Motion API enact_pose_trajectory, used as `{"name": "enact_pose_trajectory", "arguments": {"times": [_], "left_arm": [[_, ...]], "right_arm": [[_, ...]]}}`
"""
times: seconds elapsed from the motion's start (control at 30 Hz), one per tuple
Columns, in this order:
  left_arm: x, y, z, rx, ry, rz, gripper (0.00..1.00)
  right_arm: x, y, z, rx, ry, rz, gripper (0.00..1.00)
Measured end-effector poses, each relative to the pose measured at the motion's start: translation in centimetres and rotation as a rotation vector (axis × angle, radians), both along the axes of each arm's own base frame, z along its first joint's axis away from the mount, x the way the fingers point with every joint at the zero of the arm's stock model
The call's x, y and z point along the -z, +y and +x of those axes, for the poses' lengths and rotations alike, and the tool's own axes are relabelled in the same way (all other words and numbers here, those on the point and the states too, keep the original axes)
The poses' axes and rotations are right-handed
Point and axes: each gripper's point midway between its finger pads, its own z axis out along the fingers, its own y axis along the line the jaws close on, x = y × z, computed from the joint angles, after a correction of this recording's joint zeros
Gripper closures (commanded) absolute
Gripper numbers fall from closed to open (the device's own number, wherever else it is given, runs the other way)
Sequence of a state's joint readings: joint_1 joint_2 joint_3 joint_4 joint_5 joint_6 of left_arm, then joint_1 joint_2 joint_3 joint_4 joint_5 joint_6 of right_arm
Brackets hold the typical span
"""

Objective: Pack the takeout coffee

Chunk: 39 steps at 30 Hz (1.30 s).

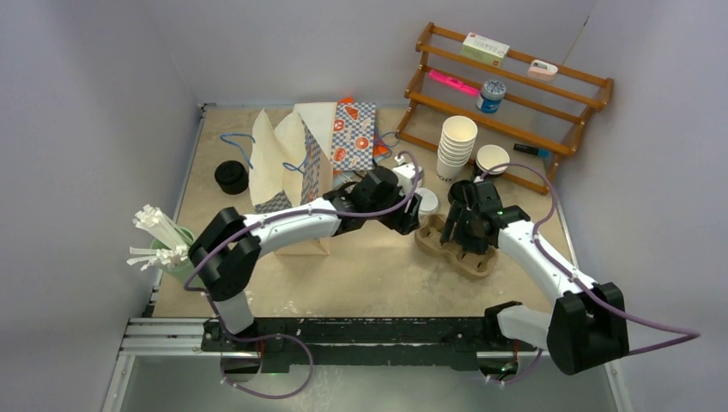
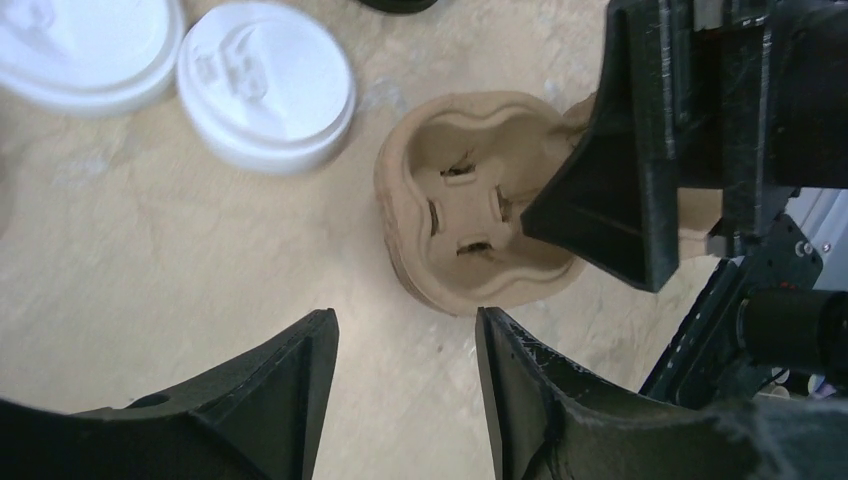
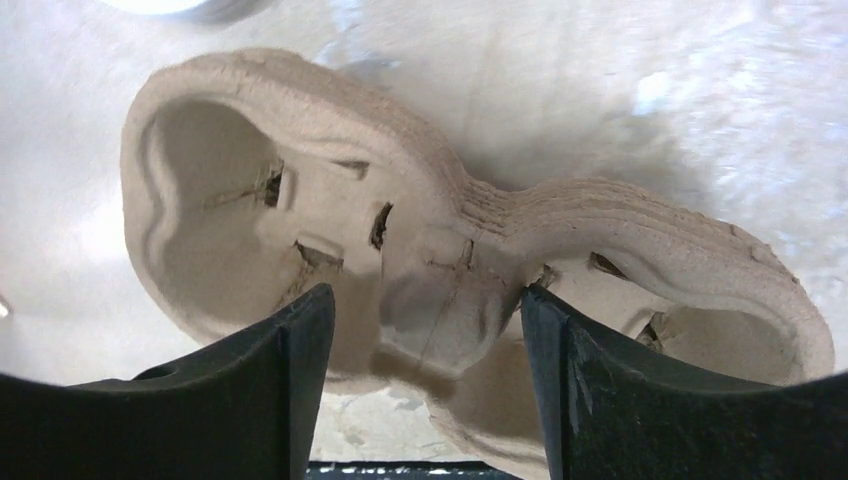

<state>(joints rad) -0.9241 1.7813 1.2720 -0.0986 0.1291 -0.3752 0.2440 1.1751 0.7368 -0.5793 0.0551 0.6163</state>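
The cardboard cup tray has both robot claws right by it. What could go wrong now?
1. The right gripper, open, straddles the narrow middle of the tray; squeezing could bend the soft pulp or tip it up.
2. The left gripper hangs open at one end of the tray, close to the right one; they might bump.
3. The white lids lie just beside the tray and could get knocked away.
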Motion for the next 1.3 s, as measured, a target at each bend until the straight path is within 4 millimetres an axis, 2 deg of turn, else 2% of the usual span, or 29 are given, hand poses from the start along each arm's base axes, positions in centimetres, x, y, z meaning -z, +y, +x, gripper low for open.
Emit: {"name": "enact_pose_trajectory", "arguments": {"times": [0.1, 0.17, 0.2, 0.3, 0.47, 0.63, 0.77, 0.87, 1.0, 1.13, 1.3], "left_arm": [[0.2, 2.4, -0.4, -0.027, 0.017, 0.003, 0.51], [0.2, 3.5, -0.5, -0.041, 0.018, 0.003, 0.52], [0.1, 4.0, -0.7, -0.048, 0.018, 0.001, 0.52], [-0.3, 4.9, -1.3, -0.055, 0.014, -0.017, 0.54], [-0.5, 5.5, -1.9, -0.065, -0.002, -0.061, 0.54], [0.9, 6.4, -1.8, -0.094, 0.014, -0.079, 0.54], [1.5, 6.8, -1.6, -0.112, 0.020, -0.084, 0.54], [1.2, 6.8, -1.3, -0.118, 0.009, -0.096, 0.55], [0.6, 6.6, -0.8, -0.128, -0.005, -0.117, 0.56], [0.3, 6.5, -0.6, -0.133, -0.013, -0.131, 0.59], [0.1, 6.4, -0.5, -0.133, -0.017, -0.139, 0.63]], "right_arm": [[-0.3, 2.0, -0.1, -0.088, -0.013, 0.031, 0.28], [-0.5, 3.2, -0.2, -0.140, -0.016, 0.054, 0.15], [-0.7, 3.7, -0.1, -0.163, -0.020, 0.064, 0.12], [-1.4, 4.3, 0.1, -0.209, -0.038, 0.075, 0.12], [-3.1, 4.6, 1.2, -0.239, -0.100, 0.075, 0.21], [-5.9, 5.3, 2.7, -0.290, -0.192, 0.079, 0.33], [-7.6, 7.1, 3.4, -0.369, -0.246, 0.073, 0.38], [-7.2, 9.0, 3.4, -0.438, -0.236, 0.055, 0.39], [-5.2, 10.7, 2.8, -0.506, -0.180, 0.005, 0.42], [-3.6, 11.3, 2.4, -0.537, -0.137, -0.038, 0.49], [-2.8, 11.9, 2.3, -0.556, -0.119, -0.060, 0.57]]}}
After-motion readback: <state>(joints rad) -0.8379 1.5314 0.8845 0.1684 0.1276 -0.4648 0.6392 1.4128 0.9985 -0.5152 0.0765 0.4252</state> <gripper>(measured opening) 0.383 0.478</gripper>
